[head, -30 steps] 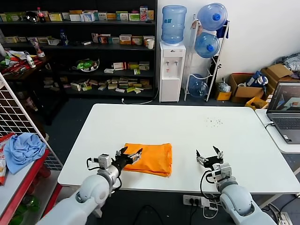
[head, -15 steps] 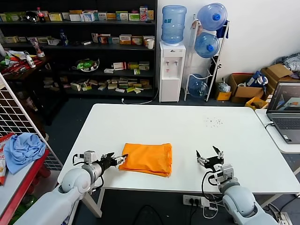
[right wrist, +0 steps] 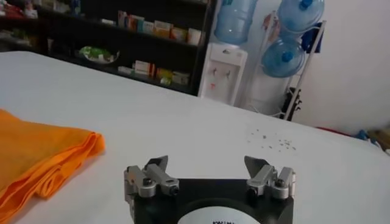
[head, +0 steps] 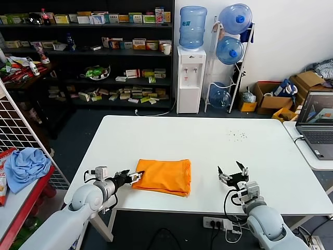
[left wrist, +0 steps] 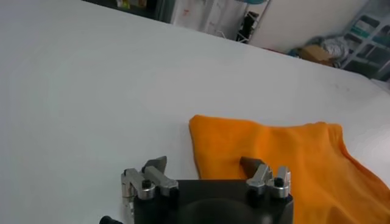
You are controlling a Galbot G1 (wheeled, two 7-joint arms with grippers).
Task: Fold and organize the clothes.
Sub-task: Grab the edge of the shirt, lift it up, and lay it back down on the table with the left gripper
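Orange, the folded T-shirt (head: 162, 176) is laid near the front edge of the white table (head: 208, 140), with no lettering shown. The left gripper (head: 131, 177) is held spread at its left edge, the right gripper (head: 232, 174) spread and well apart. Shelves of boxed goods (head: 104, 47) and a water dispenser (head: 190, 78) are seen behind.

One folded orange T-shirt (head: 163, 176), one white table (head: 208, 140), two hands, left hand (head: 128, 177), right hand (head: 232, 173), one laptop (head: 317, 124)
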